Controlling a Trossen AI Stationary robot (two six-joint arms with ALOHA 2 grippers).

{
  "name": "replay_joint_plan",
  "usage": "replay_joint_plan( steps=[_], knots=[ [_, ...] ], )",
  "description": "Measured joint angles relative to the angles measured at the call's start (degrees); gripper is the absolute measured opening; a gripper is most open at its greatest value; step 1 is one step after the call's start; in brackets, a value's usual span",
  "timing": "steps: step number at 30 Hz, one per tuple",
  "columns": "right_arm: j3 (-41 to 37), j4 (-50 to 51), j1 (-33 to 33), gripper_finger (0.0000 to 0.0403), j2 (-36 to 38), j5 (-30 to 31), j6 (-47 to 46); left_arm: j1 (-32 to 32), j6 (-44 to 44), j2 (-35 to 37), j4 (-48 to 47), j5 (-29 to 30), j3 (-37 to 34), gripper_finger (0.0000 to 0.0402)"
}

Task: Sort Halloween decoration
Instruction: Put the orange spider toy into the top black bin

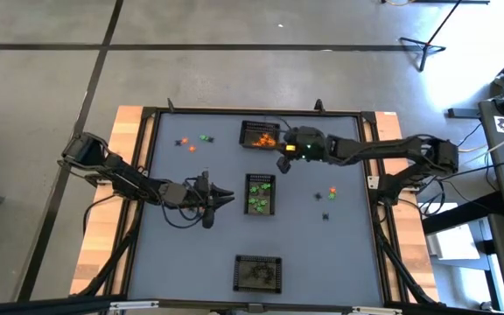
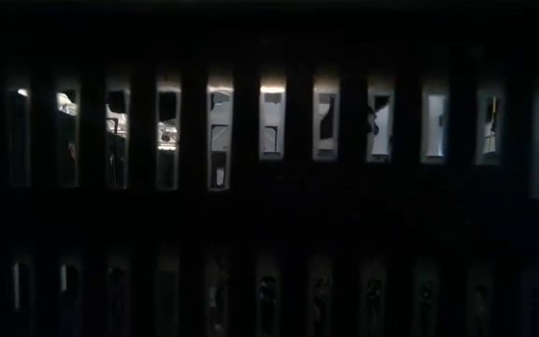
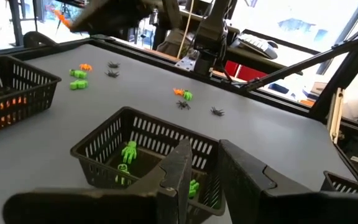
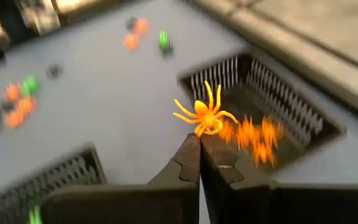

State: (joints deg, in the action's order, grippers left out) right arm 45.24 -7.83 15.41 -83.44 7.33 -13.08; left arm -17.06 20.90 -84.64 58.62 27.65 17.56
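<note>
My right gripper (image 4: 199, 142) is shut on an orange spider (image 4: 205, 114), in the air next to the far basket (image 1: 261, 136) that holds orange trinkets (image 4: 253, 135). It shows in the high view as my right gripper (image 1: 283, 164), just off that basket's near right corner. My left gripper (image 3: 202, 167) stands level on the left of the middle basket (image 3: 104, 149), which holds green trinkets (image 3: 129, 152). A narrow gap shows between its fingers, with nothing in it. Loose trinkets lie on the table at the far left (image 1: 201, 140) and on the right (image 1: 329, 192). My right gripper pinches the orange spider by its rear end (image 4: 201, 129) between the very tips of its two fingers. The fingers slant down from the table's right side. The spider sticks out beyond the tips, legs spread, lifted clear of the table.
A third black mesh basket (image 1: 258, 273) stands near the table's front edge with dark trinkets in it. Black spiders (image 3: 216, 112) and an orange and green pair (image 3: 182, 94) lie to the right of the middle basket. The low view is dark and looks through mesh.
</note>
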Motion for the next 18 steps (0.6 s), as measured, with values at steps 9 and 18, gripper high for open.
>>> replay_joint_plan(
  steps=[9,18],
  knots=[
    [1.1,-9.1,4.8,0.0003,-4.3,-4.5,0.0,0.0,0.1,0.0,-0.2,2.8,0.0,0.0075],
    [5.4,-8.5,7.3,0.0016,-8.3,-7.6,1.2,0.0,0.0,0.0,-0.6,3.0,0.0,0.0075]
  ],
)
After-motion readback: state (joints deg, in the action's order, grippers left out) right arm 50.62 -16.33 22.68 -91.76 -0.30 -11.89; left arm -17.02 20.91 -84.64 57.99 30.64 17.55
